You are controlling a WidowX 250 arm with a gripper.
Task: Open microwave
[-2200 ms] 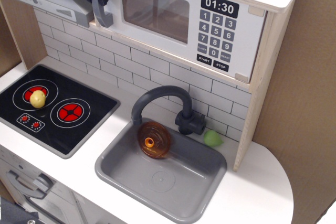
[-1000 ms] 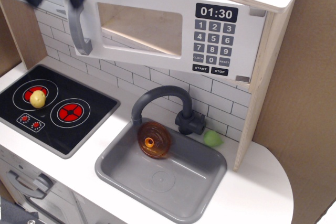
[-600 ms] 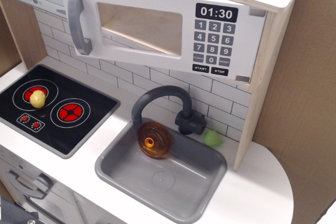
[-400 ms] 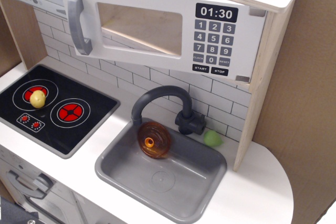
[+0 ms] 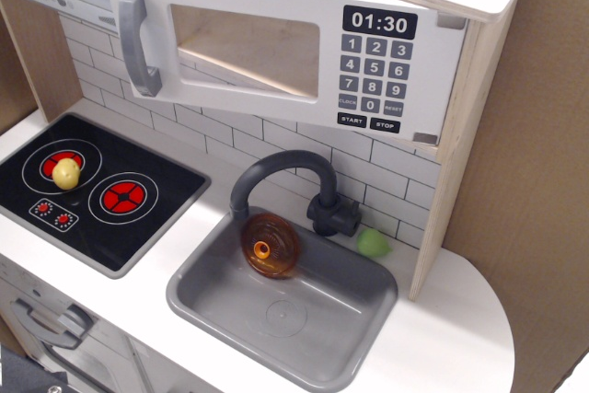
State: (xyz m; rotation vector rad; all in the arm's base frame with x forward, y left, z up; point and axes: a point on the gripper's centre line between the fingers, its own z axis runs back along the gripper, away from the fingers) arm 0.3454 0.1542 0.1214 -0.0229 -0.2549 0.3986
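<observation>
Observation.image looks down on a toy kitchen. Below the microwave (image 5: 304, 43) a white countertop (image 5: 442, 338) carries a black hob (image 5: 97, 192) with two red rings; a small yellow ball (image 5: 66, 173) sits on the left ring. To the right is a grey sink (image 5: 285, 306), and an orange disc (image 5: 271, 245) leans inside it under the curved grey tap (image 5: 276, 177). A green ball (image 5: 373, 243) lies on the counter just behind the sink, close to the white tiled wall (image 5: 239, 126). Nothing stands in front of the microwave door (image 5: 276, 48).

The microwave sits at the top of the unit, its white door swung out on the right-hand hinge so the pale wooden inside shows through the window; the grey bar handle (image 5: 136, 43) is at the free left edge.

No arm shows, so the pincer is out of sight and its state cannot be told. About a second ago a dark gripper was at the handle; since then it has gone, and the door has swung open.
</observation>
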